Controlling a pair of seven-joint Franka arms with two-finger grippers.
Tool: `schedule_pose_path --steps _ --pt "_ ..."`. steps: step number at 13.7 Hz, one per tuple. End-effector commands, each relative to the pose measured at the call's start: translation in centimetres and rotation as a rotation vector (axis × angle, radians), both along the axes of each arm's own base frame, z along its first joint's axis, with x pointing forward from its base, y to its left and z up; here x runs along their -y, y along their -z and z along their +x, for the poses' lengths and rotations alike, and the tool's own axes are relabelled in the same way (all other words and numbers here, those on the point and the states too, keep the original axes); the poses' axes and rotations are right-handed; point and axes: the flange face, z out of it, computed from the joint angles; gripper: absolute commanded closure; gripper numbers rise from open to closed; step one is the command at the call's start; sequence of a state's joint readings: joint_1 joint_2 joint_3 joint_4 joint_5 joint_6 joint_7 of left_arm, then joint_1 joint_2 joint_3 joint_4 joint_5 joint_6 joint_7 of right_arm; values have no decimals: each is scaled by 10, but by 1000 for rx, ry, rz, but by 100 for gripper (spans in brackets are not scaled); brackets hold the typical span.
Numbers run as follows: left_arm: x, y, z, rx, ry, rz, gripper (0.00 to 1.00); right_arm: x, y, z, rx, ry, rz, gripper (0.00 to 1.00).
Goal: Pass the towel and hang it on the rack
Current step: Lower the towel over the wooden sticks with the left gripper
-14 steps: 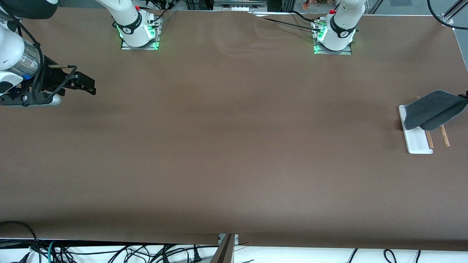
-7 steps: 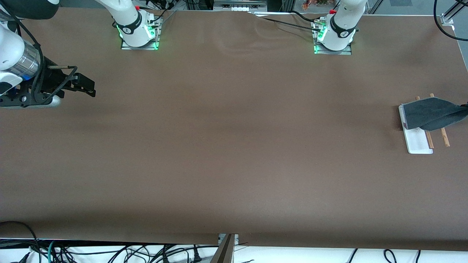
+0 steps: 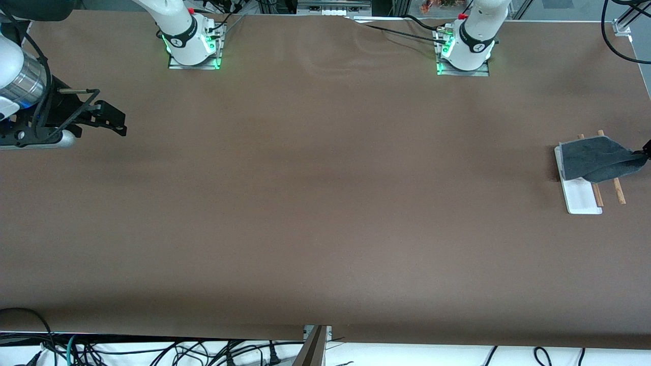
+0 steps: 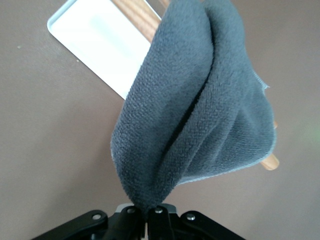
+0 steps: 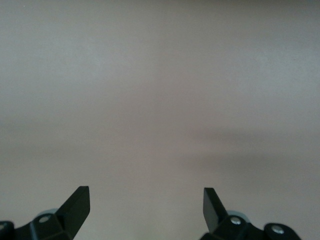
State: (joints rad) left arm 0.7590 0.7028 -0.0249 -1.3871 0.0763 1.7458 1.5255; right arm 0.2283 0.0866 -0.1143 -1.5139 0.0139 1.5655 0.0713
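The dark grey towel [image 3: 595, 160] lies draped over the two wooden rods of the rack [image 3: 580, 198] at the left arm's end of the table. My left gripper [image 3: 645, 151] is at the view's edge, shut on one corner of the towel. In the left wrist view the towel [image 4: 200, 110] hangs from the shut gripper [image 4: 150, 212] over the rack's white base [image 4: 95, 40] and a rod [image 4: 270, 161]. My right gripper [image 3: 119, 124] is open and empty over the table at the right arm's end; its wrist view [image 5: 145, 200] shows only bare table.
The two arm bases [image 3: 193, 43] [image 3: 465, 51] stand farthest from the front camera. Cables [image 3: 152, 351] hang below the table's near edge. The brown table top [image 3: 325, 203] spreads between the grippers.
My left gripper has lowered the towel onto the rack's rods, so the cloth lies flatter. My right gripper has drifted slightly toward the right arm's end of the table.
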Motion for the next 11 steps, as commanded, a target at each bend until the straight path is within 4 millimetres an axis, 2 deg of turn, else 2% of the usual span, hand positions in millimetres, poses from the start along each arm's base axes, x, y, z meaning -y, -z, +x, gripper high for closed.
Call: schedule_pose_path --steps 1,3,6,7,8,11 --pt "-10 8 2 30 -8 -13 100 -2 -2 4 6 -5 -14 0" --pt "-17 17 -3 35 -19 -12 100 -4 -2 4 6 -9 -15 0" --pt "-18 19 -4 35 -24 -13 97 -4 -2 4 4 -9 -14 0" --pt "-18 19 -4 37 -26 -15 55 -4 -3 3 3 -8 -14 0" --pt "-17 19 -4 43 -33 -25 1 -4 -2 3 1 -8 -13 0" --pt "-17 15 -3 49 -33 -24 0 -4 -3 3 1 -8 -12 0"
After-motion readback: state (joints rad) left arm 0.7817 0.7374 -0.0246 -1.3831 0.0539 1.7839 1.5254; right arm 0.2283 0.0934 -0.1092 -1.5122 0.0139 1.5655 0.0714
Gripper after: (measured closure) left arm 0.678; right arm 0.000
